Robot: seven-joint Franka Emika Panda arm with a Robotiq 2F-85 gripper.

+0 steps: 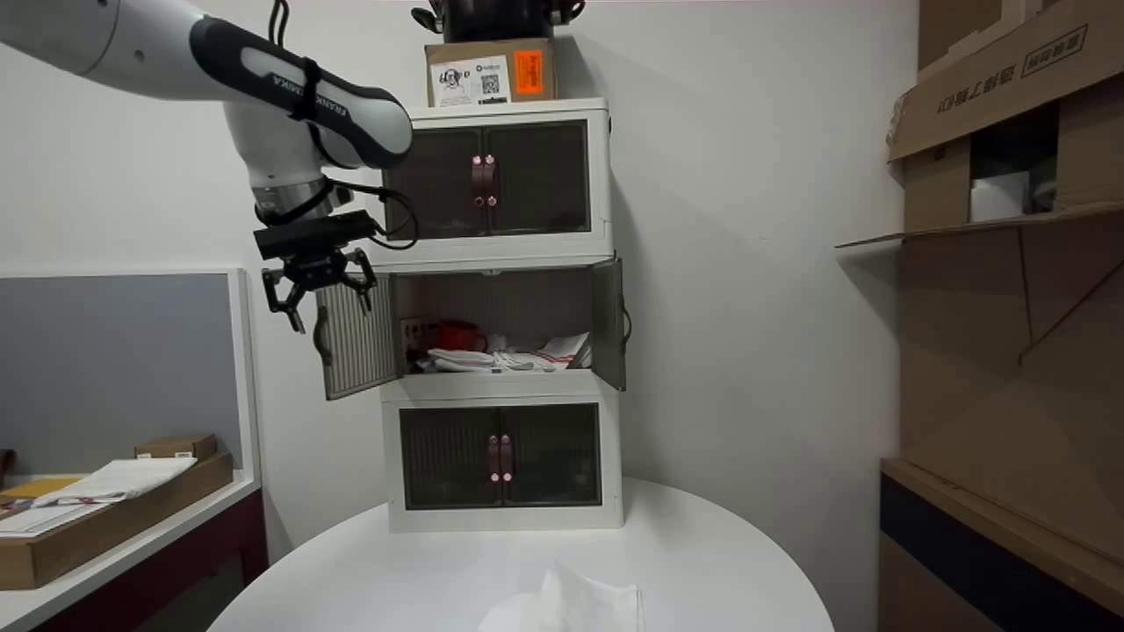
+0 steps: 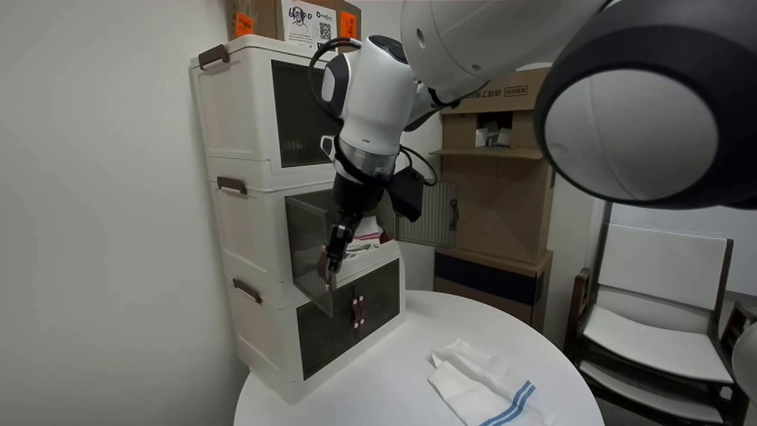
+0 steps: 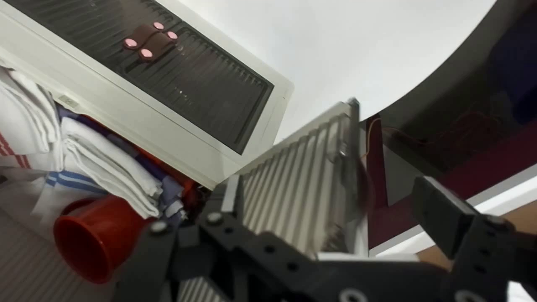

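Note:
My gripper (image 1: 333, 319) (image 3: 331, 195) stands open, with nothing gripped. It hangs beside the swung-out ribbed door (image 1: 364, 338) (image 3: 289, 176) of the white cabinet's (image 1: 500, 386) middle compartment. In the wrist view, that door's free edge and its dark handle (image 1: 324, 336) appear between the spread fingers; I cannot tell whether they touch. The opposite door (image 1: 608, 325) is also swung out. Inside lie a red mug (image 1: 457, 335) (image 3: 100, 235), standing upright, and folded white cloths (image 1: 465, 361) (image 3: 105, 159), some with red or blue stripes.
On the round white table (image 2: 426, 319) below lies a white cloth (image 2: 473, 384) with blue stripes. Upper and lower cabinet doors (image 1: 500, 456) are closed. A cardboard box (image 1: 492, 75) tops the cabinet. A desk (image 1: 237, 491), a large cardboard structure (image 1: 1010, 351) and a chair (image 2: 656, 331) stand around.

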